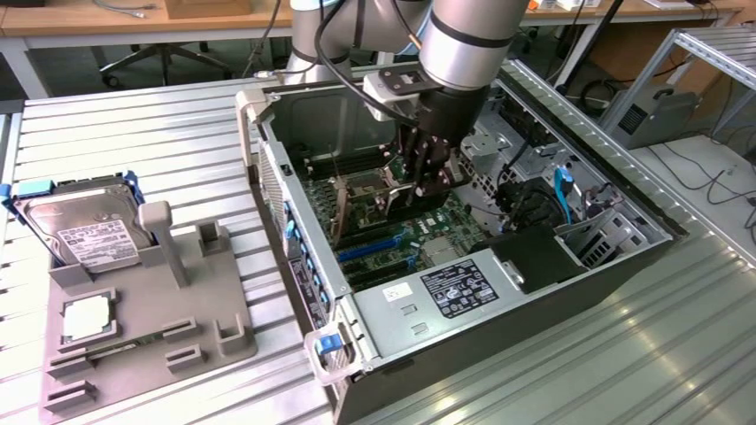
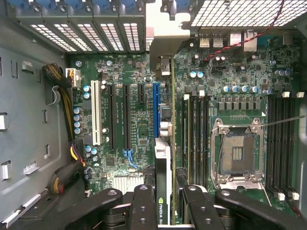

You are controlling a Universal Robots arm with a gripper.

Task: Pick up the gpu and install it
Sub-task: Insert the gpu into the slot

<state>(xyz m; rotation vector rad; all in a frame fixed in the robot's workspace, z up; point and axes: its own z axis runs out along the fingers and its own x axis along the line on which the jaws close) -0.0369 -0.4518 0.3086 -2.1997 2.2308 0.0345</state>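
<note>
My gripper (image 1: pixel 426 181) reaches down into the open computer case (image 1: pixel 296 266) and is shut on the gpu (image 1: pixel 405 205), a thin black card held on edge above the motherboard (image 1: pixel 431 235). In the wrist view the gpu (image 2: pixel 163 158) runs edge-on between my two black fingers (image 2: pixel 144 206), and its silver bracket end (image 2: pixel 163 67) points toward the case's rear slot openings. The card lies along the blue expansion slot (image 2: pixel 156 110), just beside or over it; whether it touches the slot I cannot tell.
An empty CPU socket (image 2: pixel 237 153) and memory slots (image 2: pixel 196 129) lie close beside the card. The power supply (image 1: pixel 455 288) and cables (image 1: pixel 555 199) crowd the case. Outside, a grey fixture (image 1: pixel 177 328) holds a silver hard drive (image 1: pixel 88 226).
</note>
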